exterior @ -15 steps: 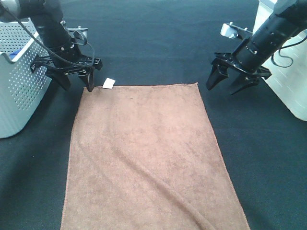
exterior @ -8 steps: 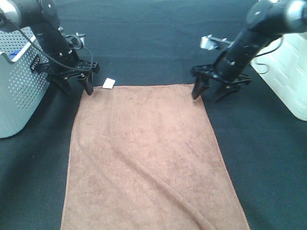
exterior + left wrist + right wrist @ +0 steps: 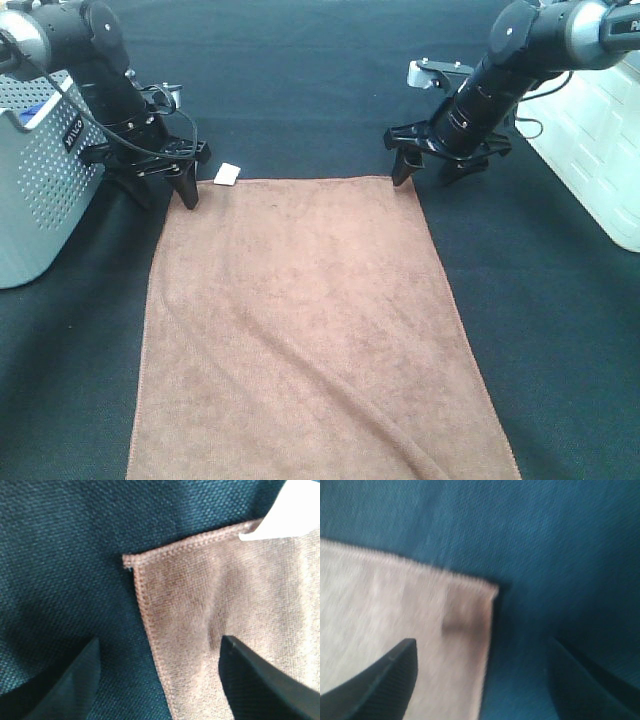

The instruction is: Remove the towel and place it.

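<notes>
Black cloth (image 3: 320, 70) w/ brown plush towel (image 3: 310, 330) flat, white tag (image 3: 227, 175) at corner.

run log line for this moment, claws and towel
phase: pre-grasp | left claw: open, straddling towel corner by white tag | right claw: open, straddling opposite corner | towel: flat on black cloth, unheld

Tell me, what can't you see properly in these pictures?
- Towel: its near end is cut off by the high view's bottom edge.
- Basket: mostly past the left edge; the blue thing inside is too hidden to name.
- White tag: too small to read.
- Right wrist view: blurred, so the hem stitching is lost.
</notes>
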Available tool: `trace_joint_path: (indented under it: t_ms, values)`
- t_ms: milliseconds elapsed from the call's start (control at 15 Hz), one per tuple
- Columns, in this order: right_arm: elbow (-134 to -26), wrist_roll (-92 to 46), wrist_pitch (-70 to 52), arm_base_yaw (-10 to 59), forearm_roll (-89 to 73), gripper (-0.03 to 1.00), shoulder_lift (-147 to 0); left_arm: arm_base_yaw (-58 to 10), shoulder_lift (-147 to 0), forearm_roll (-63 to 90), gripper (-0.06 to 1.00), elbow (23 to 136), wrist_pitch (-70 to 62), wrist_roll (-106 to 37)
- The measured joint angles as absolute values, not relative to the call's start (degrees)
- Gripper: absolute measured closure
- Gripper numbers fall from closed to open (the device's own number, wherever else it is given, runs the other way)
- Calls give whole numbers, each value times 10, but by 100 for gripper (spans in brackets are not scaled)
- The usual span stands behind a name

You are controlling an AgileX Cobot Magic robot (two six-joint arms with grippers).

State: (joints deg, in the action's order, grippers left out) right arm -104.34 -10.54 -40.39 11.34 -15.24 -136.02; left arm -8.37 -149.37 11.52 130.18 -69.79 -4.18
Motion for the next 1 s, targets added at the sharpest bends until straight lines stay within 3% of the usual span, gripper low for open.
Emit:
trace_joint_path:
  t_ms: [1000]
  values:
    - [-1094,-100,-400,155,-163,27,-1406,-93,-1504,210,31,1306,-691,-54]
